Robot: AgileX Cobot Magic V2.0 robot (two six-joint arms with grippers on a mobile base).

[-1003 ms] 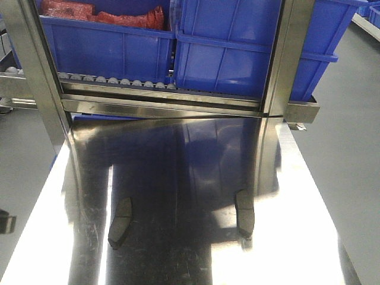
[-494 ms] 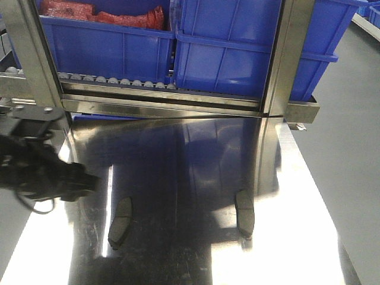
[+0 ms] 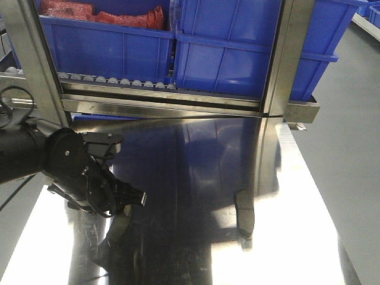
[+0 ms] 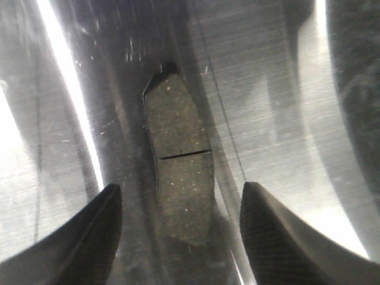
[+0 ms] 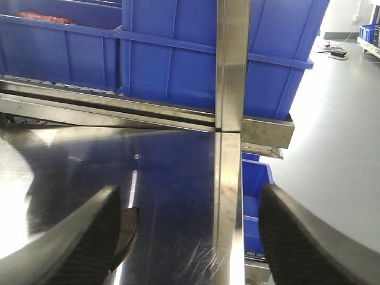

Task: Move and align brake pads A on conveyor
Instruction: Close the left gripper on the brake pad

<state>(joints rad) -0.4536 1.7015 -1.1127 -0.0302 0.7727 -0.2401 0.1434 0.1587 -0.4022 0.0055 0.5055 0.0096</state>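
Two brake pads lie on the shiny steel table point(image 3: 196, 160), both with their long sides running near to far and well apart from each other. The left arm point(image 3: 53, 157) reaches in from the left side of the table and hangs over the left pad point(image 4: 178, 178), hiding its far end in the front view. The left wrist view shows this pad lying flat with its rough grey-brown face up and a thin groove crossing it at mid-length. The left gripper point(image 4: 180, 199) is spread wide around it, with one black finger point(image 4: 83, 237) on each side, and bare steel shows between the pad and each finger, so nothing grips it. How high the fingers stand above the table cannot be told. The right pad point(image 3: 244, 212) lies alone further right, just beside the reflection of the steel post point(image 3: 288, 59). The right gripper point(image 5: 190, 196) is also spread wide and holds nothing. Its two dark fingertips point(image 5: 314, 237) frame bare table and the post, which its view shows on the right side of the table. At the far edge of the table a roller rack point(image 3: 119, 81) carries large blue bins point(image 3: 237, 47).
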